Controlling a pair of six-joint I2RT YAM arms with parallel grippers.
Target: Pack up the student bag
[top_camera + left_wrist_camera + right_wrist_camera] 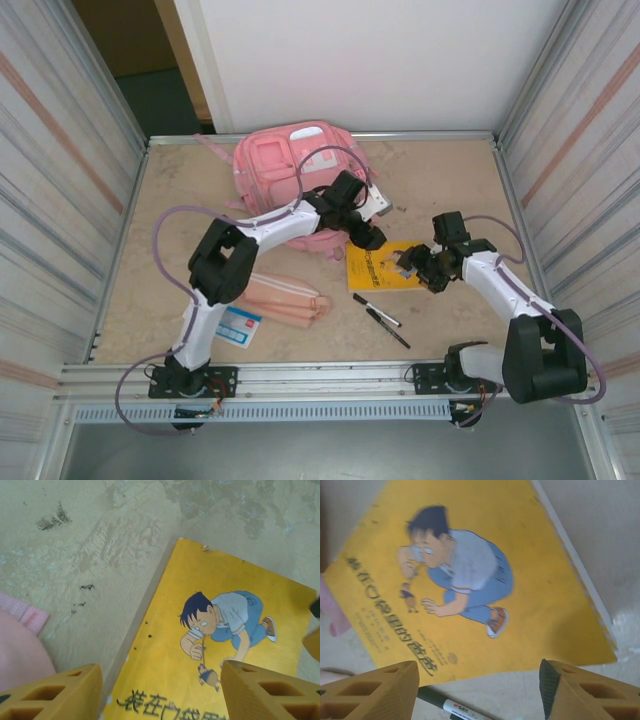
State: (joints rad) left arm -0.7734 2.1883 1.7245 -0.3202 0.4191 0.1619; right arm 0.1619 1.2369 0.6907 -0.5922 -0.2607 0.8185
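**Top external.**
- Item: student bag (pixel 285 170), pink, lying at the far side of the desk (pixel 450 190), left of centre.
- Item: yellow book (pixel 385 268), flat on the desk just beside the bag's near-right corner.
- My left end effector (pixel 365 235) hangs over the book's far-left corner, right at the bag's near edge. My right end effector (pixel 415 265) hangs over the book's right side, so the bag lies beyond it to the left.
- Also on the desk, unpacked: two pens (pixel 378 312), a pencil pouch (pixel 285 298) and a blue-and-white card (pixel 238 328).

**Left wrist.**
- My left end effector (pixel 160 680) has its jaws spread, with nothing between them.
- The book (pixel 225 630) lies below. The bag (pixel 20 655) shows as pink fabric at the lower left, near my finger.

**Right wrist.**
- My right end effector (pixel 479 675) has its jaws apart and empty, above the book (pixel 470 570). A pen (pixel 450 705) lies just beside the book's near edge.

**Step, as I judge it.** I am collecting the book, and it is not yet gripped.

**Next move.** The book lies flat, so I must raise or pinch one edge, then carry it to the bag's opening. I cannot tell whether that opening is unzipped.
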